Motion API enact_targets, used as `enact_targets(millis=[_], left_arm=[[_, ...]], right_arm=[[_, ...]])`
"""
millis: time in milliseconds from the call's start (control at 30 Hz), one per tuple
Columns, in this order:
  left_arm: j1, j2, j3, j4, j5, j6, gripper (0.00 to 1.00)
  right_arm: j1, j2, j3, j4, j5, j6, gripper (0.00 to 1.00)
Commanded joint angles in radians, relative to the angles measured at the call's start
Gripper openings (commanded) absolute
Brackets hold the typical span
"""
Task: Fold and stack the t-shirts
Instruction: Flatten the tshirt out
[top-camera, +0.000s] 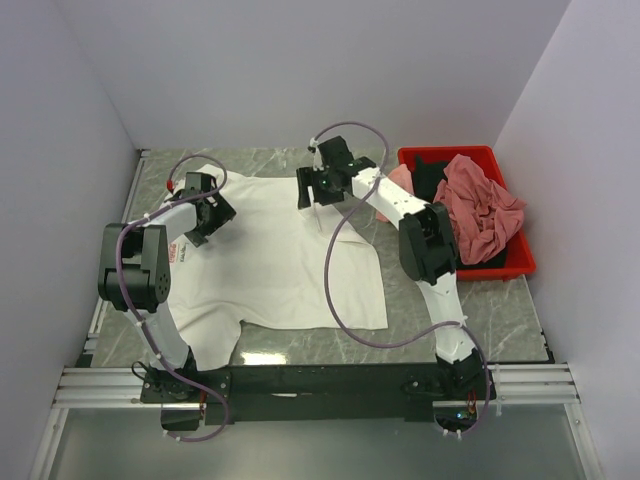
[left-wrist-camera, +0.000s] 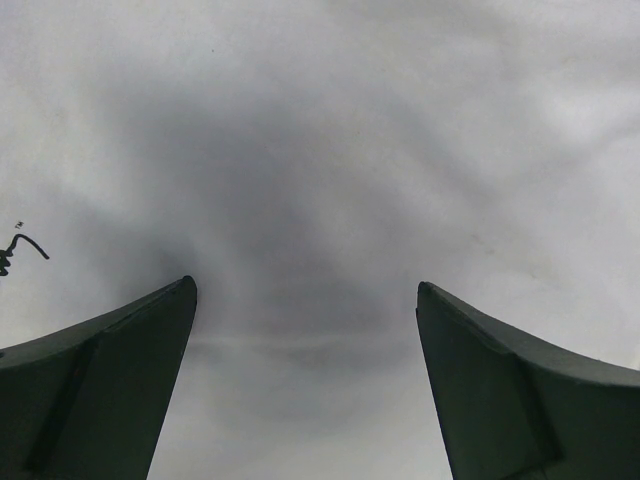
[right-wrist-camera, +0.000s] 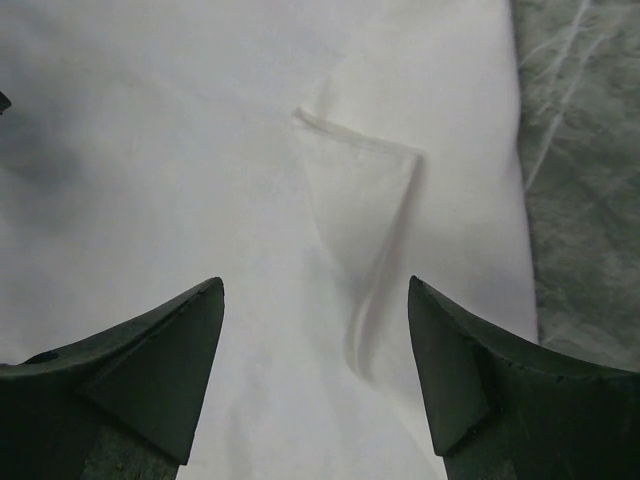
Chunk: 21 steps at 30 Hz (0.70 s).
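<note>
Jaws of both grippers stood apart, gripping nothing. The left gripper (left-wrist-camera: 305, 290) hovered close over the white t-shirt (top-camera: 280, 250) near its far left corner. The right gripper (right-wrist-camera: 315, 285) hung above the shirt's far edge, where a folded-back flap (right-wrist-camera: 360, 200) lay. The shirt lay spread on the marble table (top-camera: 480, 310). A dusty rose t-shirt (top-camera: 485, 205) and a black t-shirt (top-camera: 430, 175) were heaped in the red bin (top-camera: 520, 262).

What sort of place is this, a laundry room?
More likely a robotics test cell: plain white walls box in a marble-patterned table, two robot arms stand on a metal rail at its near edge, and a white t-shirt lies spread beside a red bin.
</note>
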Motion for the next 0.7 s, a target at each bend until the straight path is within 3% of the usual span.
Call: enact_targets(millis=[0,467,667], left_arm=[[0.000,0.046,-0.023,-0.084,0.040,0.011,0.99],[0.000,0.046,-0.027,-0.075,0.041,0.014,0.99],[0.000,0.052,-0.024,-0.081,0.040,0.016,0.99]], right_arm=[[0.010,0.054,0.081,0.018,-0.085,0.025,0.80],[0.004,0.113,0.070,0.050,-0.047,0.060,0.79],[0.004,0.130,0.070,0.065,-0.081,0.075,0.70]])
